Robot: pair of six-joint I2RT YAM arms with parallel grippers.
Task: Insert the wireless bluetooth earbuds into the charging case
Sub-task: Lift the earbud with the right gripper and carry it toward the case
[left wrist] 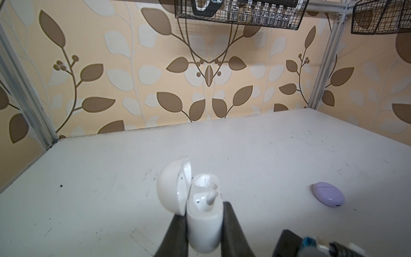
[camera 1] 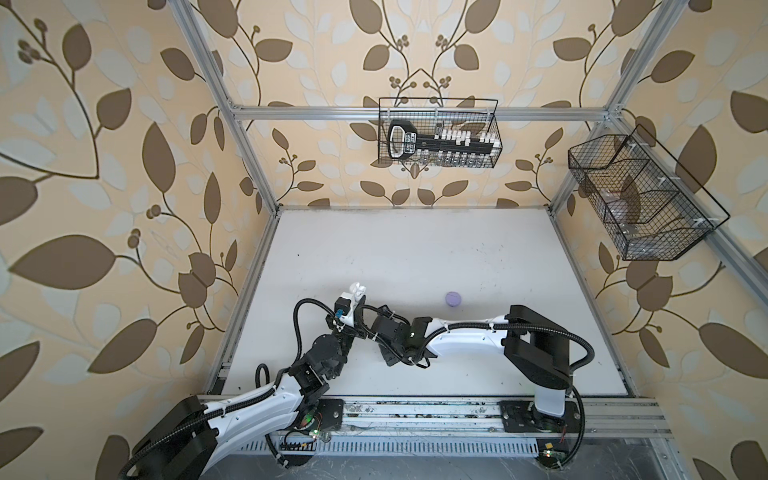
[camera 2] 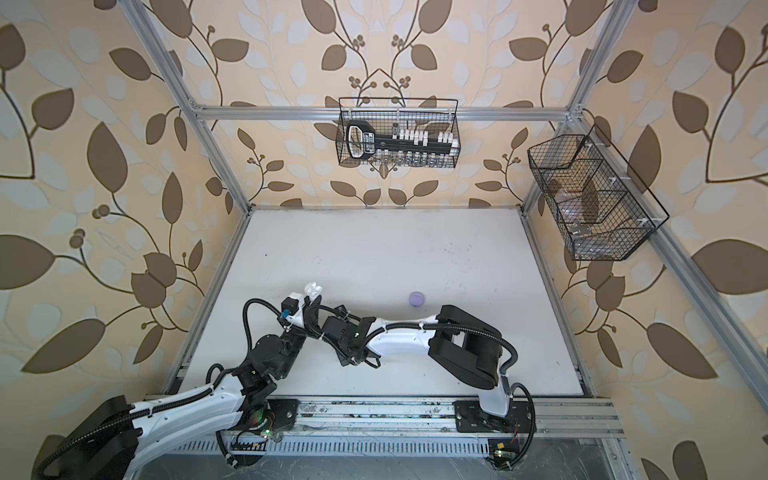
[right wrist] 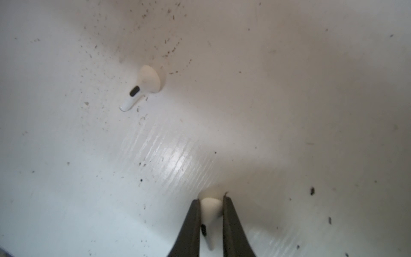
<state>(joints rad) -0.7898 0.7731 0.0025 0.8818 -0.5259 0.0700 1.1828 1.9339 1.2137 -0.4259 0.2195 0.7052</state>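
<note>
Right claw (right wrist: 211, 198) is closed on one white earbud (right wrist: 211, 211) against the table (right wrist: 311, 111); second white earbud (right wrist: 145, 85) lies loose nearby. Left claw (left wrist: 202, 210) is clamped on the open white charging case (left wrist: 204, 231). Lavender case (left wrist: 329, 197) sits shut. Neither white earbud is seated yet.

White earbud (right wrist: 210, 211) clamped in right claw (right wrist: 211, 198)
A second white earbud (right wrist: 145, 84) is seen lying apart on the speckled counter (right wrist: 311, 111).
</note>
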